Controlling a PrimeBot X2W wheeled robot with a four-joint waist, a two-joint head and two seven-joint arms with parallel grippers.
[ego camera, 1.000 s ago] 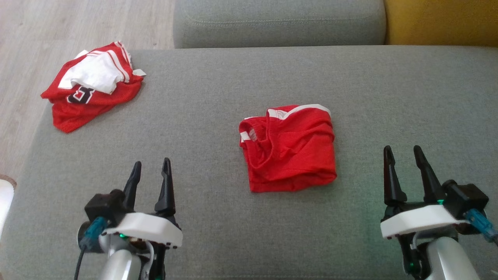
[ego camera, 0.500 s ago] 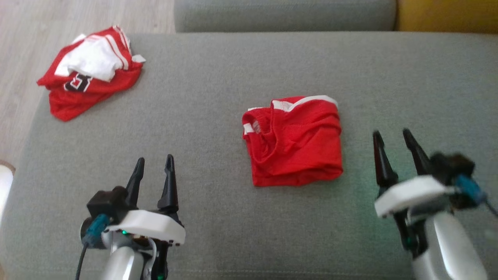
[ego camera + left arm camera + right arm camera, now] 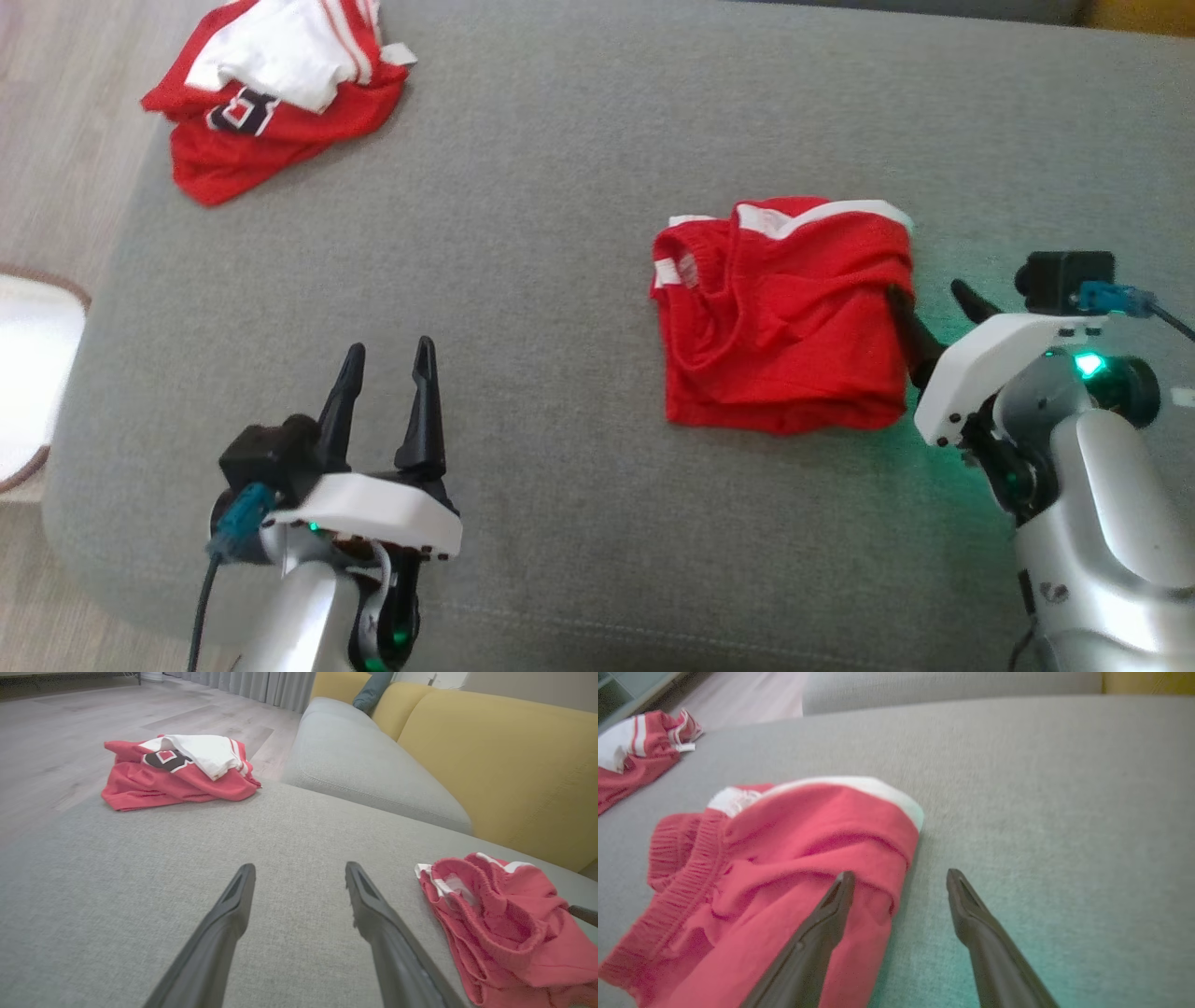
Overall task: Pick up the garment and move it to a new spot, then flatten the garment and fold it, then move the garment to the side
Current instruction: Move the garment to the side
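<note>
While I watch through the head camera, the folded red garment (image 3: 784,317) lies on the grey cushion (image 3: 560,233), right of the middle, its white-trimmed edge on the far side and its ribbed waistband to the left. My right gripper (image 3: 929,297) sits at the garment's right edge with its fingers spread wide; on its wrist camera one finger is over the red cloth and the other over bare cushion. I cannot tell whether either fingertip touches the fabric, but it grips nothing. My left gripper (image 3: 390,347) is low on the left, well apart from the garment, fingers likewise apart over bare cushion. A heap of red and white jerseys (image 3: 271,93) lies at the cushion's far left corner, a dark figure showing on it, well away from both grippers. Past the cushion's left side I see pale wooden floor (image 3: 56,140), and the left wrist camera shows a yellow sofa back (image 3: 490,756) behind
</note>
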